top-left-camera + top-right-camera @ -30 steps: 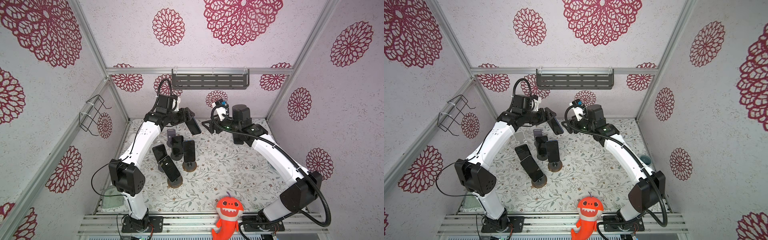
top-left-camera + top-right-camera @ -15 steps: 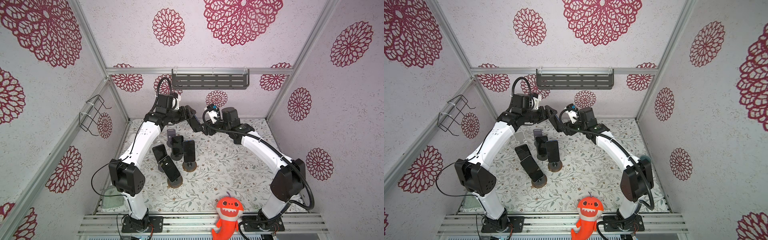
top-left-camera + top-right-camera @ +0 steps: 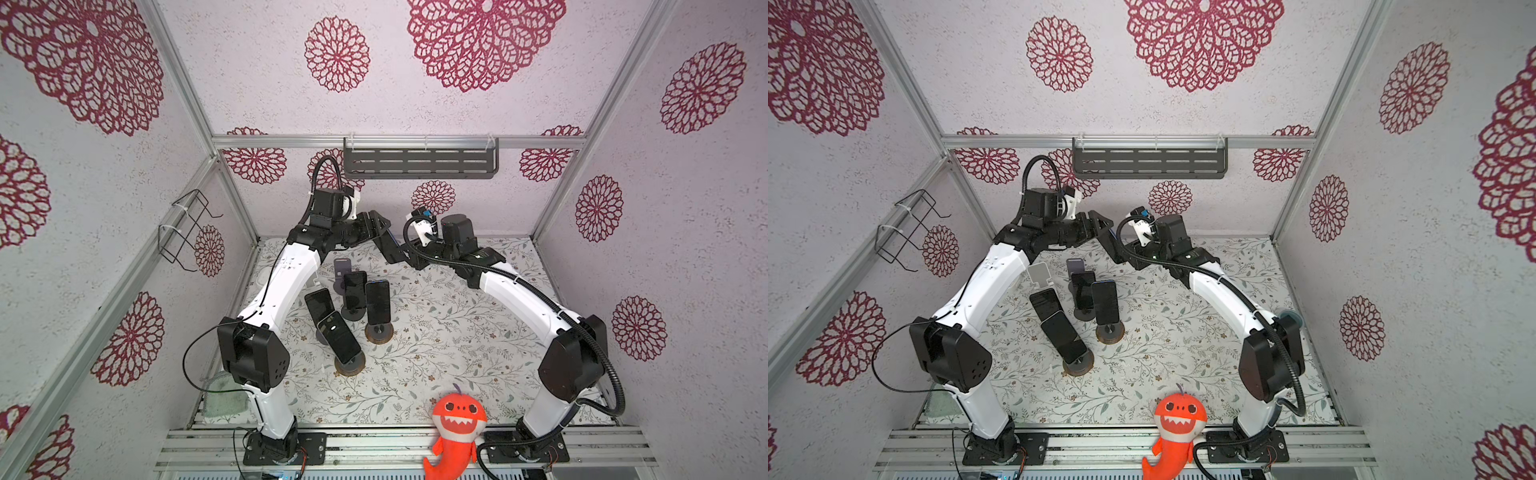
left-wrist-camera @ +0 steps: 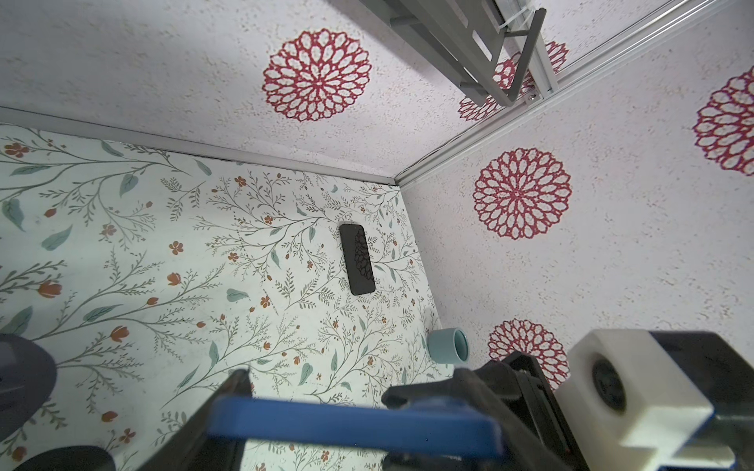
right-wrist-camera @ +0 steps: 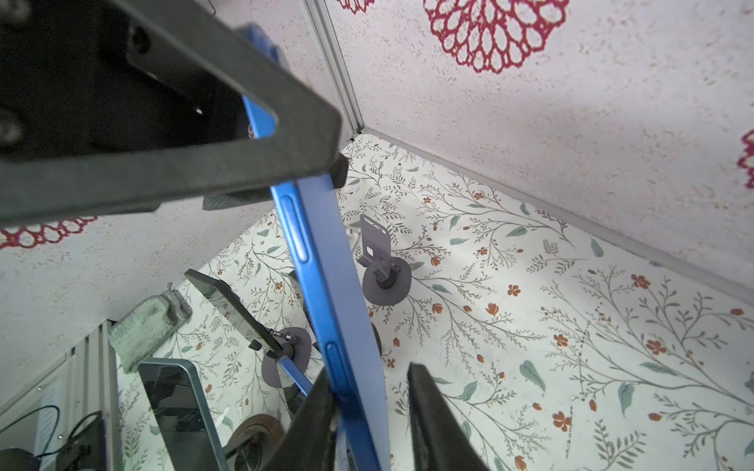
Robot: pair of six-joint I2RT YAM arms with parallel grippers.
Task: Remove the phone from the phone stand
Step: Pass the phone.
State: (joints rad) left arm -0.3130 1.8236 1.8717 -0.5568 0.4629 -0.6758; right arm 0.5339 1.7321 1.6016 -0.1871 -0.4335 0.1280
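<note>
A blue phone (image 3: 389, 249) hangs high over the back of the table, tilted, in both top views (image 3: 1111, 246). My left gripper (image 3: 375, 227) is shut across the phone's width near its upper end; the left wrist view shows the blue phone (image 4: 347, 424) spanning its fingers (image 4: 228, 391). My right gripper (image 5: 369, 375) straddles the phone's (image 5: 326, 285) lower end. One finger (image 5: 314, 407) lies against its edge, and a gap shows at the other finger (image 5: 428, 407). An empty grey phone stand (image 5: 377, 244) sits on the table below (image 3: 341, 266).
Several stands with dark phones (image 3: 377, 299) cluster left of centre on the floral table (image 3: 436, 340). A black phone (image 4: 358, 259) lies flat near the right wall, beside a teal cup (image 4: 449, 346). A shelf (image 3: 419, 163) hangs on the back wall. A shark plush (image 3: 457, 419) sits at the front.
The right arm swung left to the phone held by the left gripper, and its jaws narrowed around the phone's lower end. The left arm and phone stayed still.
</note>
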